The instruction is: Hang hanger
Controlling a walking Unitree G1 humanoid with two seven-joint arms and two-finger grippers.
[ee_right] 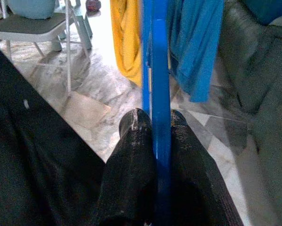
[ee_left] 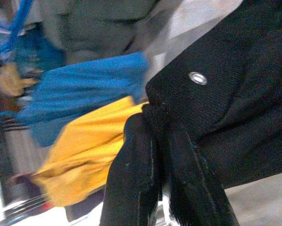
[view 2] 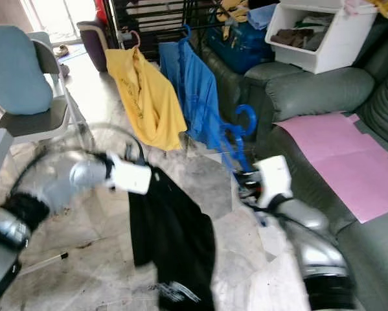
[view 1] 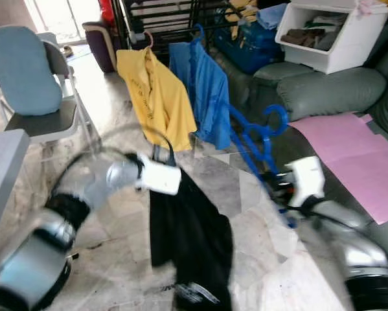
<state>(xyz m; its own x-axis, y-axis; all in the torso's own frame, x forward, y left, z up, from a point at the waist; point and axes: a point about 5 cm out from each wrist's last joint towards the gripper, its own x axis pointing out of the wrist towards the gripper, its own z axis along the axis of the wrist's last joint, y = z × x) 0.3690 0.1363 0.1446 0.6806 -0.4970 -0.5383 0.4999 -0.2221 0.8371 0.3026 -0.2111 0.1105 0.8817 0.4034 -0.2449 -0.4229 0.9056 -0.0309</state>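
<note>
Overhead, the left eye view shows the left gripper [view 1: 171,170] pinching the top of a black garment [view 1: 190,243] that hangs down over the marble floor [view 1: 271,259]. At about three o'clock from it, the right gripper [view 1: 278,188] clamps a blue hanger [view 1: 258,139], whose hook curls up toward one o'clock. Behind, at twelve o'clock, a yellow shirt [view 1: 151,97] and a blue shirt [view 1: 203,94] hang from a dark rack [view 1: 158,19]. A grey chair [view 1: 32,84] stands at ten o'clock, a green sofa [view 1: 330,91] with a pink sheet [view 1: 355,155] at two o'clock.

Next, the left wrist view: the fingers [ee_left: 136,179] are closed on black fabric bearing a metal snap [ee_left: 197,77].

Lastly, the right wrist view: both fingers [ee_right: 133,160] squeeze the hanger's blue bar, which runs straight away toward the hung shirts.
</note>
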